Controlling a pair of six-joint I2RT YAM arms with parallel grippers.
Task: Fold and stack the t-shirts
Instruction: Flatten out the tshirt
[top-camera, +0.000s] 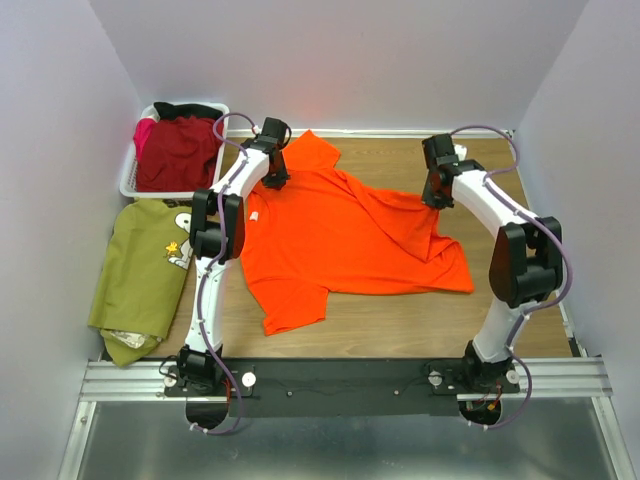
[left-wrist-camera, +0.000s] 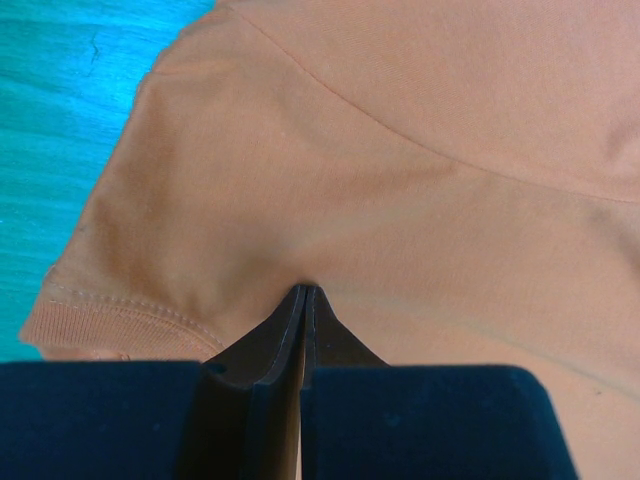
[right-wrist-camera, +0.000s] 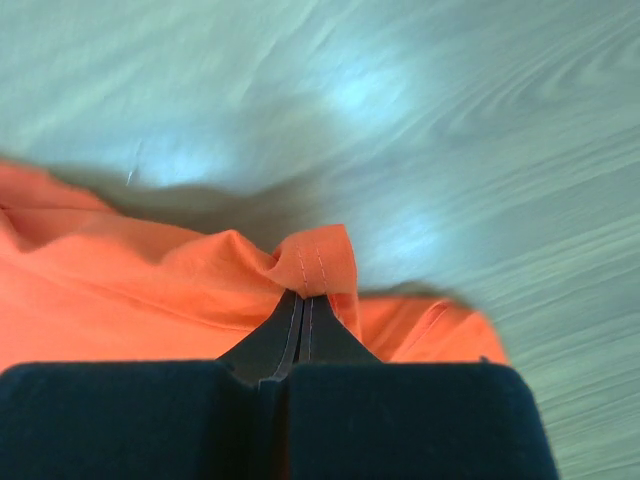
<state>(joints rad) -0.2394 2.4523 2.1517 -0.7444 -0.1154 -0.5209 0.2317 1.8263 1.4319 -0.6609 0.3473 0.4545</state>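
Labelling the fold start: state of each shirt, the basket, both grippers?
orange t-shirt: spread unfolded on the table, pinched twice.
left gripper: jaws shut on the orange t-shirt.
right gripper: jaws shut on the orange t-shirt's hem.
white basket: upright, holding clothes.
dark red t-shirt: crumpled in the white basket.
olive green t-shirt: roughly folded, beside the white basket.

We see a matt cloth orange t-shirt (top-camera: 350, 240) with a ribbed stitched hem, a smooth, faintly glossy wooden table (top-camera: 400, 320) and a plastic basket (top-camera: 127, 182).
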